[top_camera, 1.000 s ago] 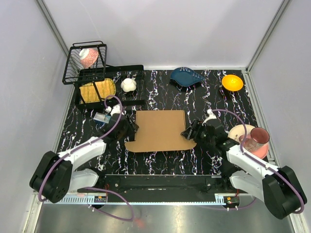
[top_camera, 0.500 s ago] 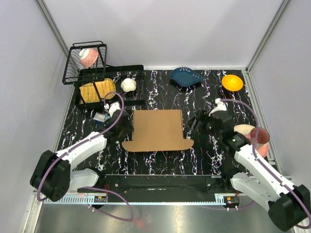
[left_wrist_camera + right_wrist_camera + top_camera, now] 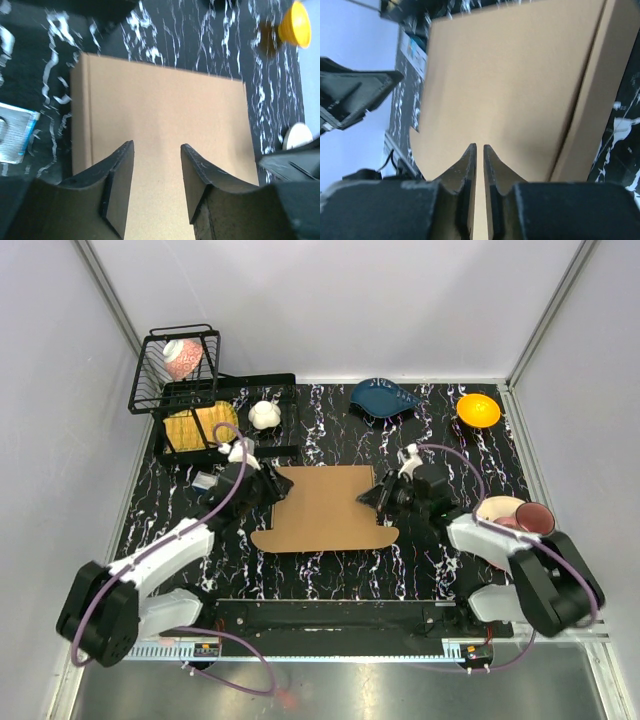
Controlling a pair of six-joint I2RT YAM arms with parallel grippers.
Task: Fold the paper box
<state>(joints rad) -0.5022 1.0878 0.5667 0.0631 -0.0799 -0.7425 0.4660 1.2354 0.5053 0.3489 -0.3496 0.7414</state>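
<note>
The paper box (image 3: 325,508) stands on the black marbled table as a brown cardboard box with raised side walls, its lid over the top and the front flap sticking out. My left gripper (image 3: 275,488) hangs over its left edge. In the left wrist view the gripper (image 3: 156,150) is open, with the cardboard (image 3: 160,105) showing beneath and nothing between the fingers (image 3: 120,175). My right gripper (image 3: 372,497) is over the box's right edge. In the right wrist view it (image 3: 479,147) is shut to a thin slit above the cardboard (image 3: 510,75), and I see nothing clamped.
A black wire basket (image 3: 175,370) and a black rack holding a yellow item (image 3: 200,425) stand at the back left, next to a white object (image 3: 264,415). A blue dish (image 3: 385,398) and an orange bowl (image 3: 478,410) sit at the back. A pink cup (image 3: 532,520) is at the right and a small packet (image 3: 208,482) at the left.
My right gripper swung from beside the box onto its right edge and closed. My left gripper rose above the left edge. The box slid slightly left.
</note>
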